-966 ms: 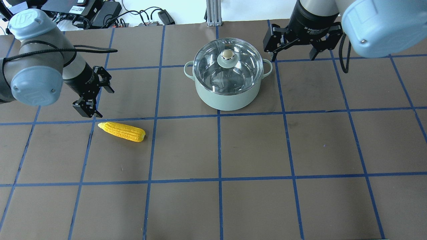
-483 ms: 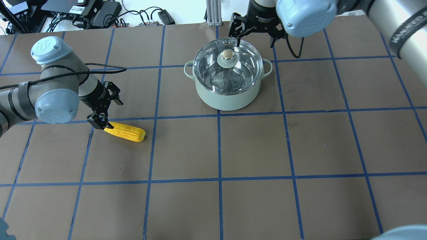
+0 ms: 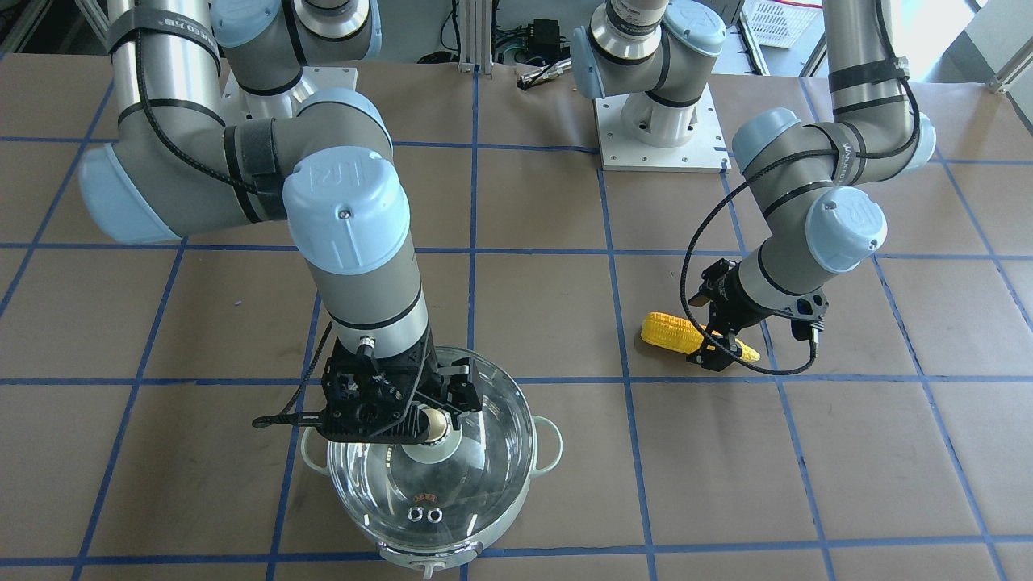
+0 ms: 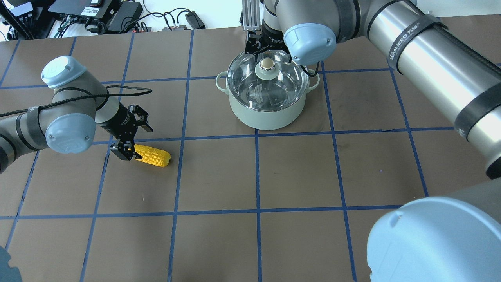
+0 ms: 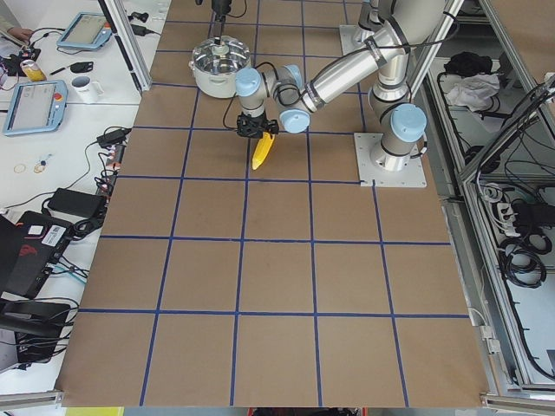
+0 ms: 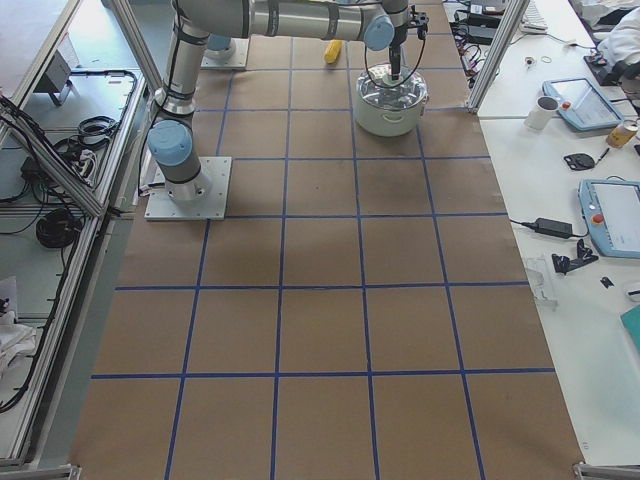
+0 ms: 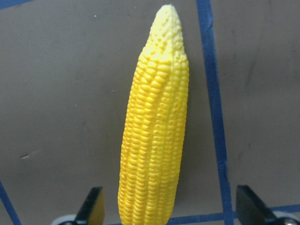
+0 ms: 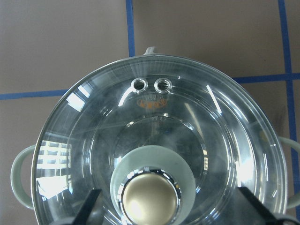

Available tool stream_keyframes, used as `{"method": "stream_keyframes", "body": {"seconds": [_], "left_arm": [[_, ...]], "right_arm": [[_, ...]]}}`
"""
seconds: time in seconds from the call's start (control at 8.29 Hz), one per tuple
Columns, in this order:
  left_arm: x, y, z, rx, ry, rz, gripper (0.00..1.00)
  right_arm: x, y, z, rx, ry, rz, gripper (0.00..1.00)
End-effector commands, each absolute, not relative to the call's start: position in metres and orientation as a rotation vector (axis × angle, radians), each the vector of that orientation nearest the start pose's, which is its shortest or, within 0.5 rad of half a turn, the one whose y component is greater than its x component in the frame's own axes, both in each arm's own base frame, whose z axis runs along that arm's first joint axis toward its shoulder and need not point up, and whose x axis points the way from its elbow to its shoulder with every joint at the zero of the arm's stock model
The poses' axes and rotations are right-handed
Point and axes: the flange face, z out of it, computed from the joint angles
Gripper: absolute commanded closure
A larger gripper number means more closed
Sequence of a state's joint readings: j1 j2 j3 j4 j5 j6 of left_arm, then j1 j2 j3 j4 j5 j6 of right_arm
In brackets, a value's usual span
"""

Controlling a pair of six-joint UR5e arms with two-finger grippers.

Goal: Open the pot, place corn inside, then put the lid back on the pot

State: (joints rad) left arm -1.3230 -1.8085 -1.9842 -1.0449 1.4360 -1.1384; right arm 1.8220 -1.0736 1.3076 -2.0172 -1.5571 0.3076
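Observation:
The yellow corn (image 4: 152, 156) lies on the brown table at the left. My left gripper (image 4: 134, 137) is open over its thick end. In the left wrist view the corn (image 7: 154, 136) runs between the two spread fingertips (image 7: 95, 206). The mint-green pot (image 4: 266, 115) stands at the back centre with the glass lid (image 4: 250, 84) on it. My right gripper (image 4: 267, 51) is open just above the gold knob (image 4: 267, 64). In the right wrist view the knob (image 8: 149, 202) sits between the fingers (image 8: 253, 206). The front-facing view shows the corn (image 3: 670, 331) and the lid (image 3: 452, 484).
Blue tape lines divide the brown table (image 4: 297, 176) into squares. Cables and electronics (image 4: 98, 15) lie beyond the far edge. The right arm's long silver link (image 4: 430, 62) crosses the right half, with an elbow cap (image 4: 434, 243) low at the right.
My left gripper has moved right and down over the corn's thick end. My right arm has swung left from beside the pot to over the lid knob. Both stay open.

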Motion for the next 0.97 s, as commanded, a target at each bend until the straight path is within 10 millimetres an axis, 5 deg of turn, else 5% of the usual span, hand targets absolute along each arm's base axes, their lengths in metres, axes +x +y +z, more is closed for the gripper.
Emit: {"method": "stream_keyframes", "body": {"seconds": [0.0, 0.24, 0.84], "left_arm": [[-0.019, -0.520, 0.212, -2.061, 2.448, 0.269, 0.00], [-0.020, -0.519, 0.204, -2.067, 2.431, 0.288, 0.00], [-0.018, -0.519, 0.191, -2.056, 2.414, 0.320, 0.00]], "right_arm": [[0.309, -0.655, 0.354, 0.072, 3.046, -0.333, 0.03], [0.309, -0.656, 0.352, 0.051, 3.047, -0.338, 0.15], [0.320, -0.654, 0.346, 0.039, 3.040, -0.342, 0.19]]}}
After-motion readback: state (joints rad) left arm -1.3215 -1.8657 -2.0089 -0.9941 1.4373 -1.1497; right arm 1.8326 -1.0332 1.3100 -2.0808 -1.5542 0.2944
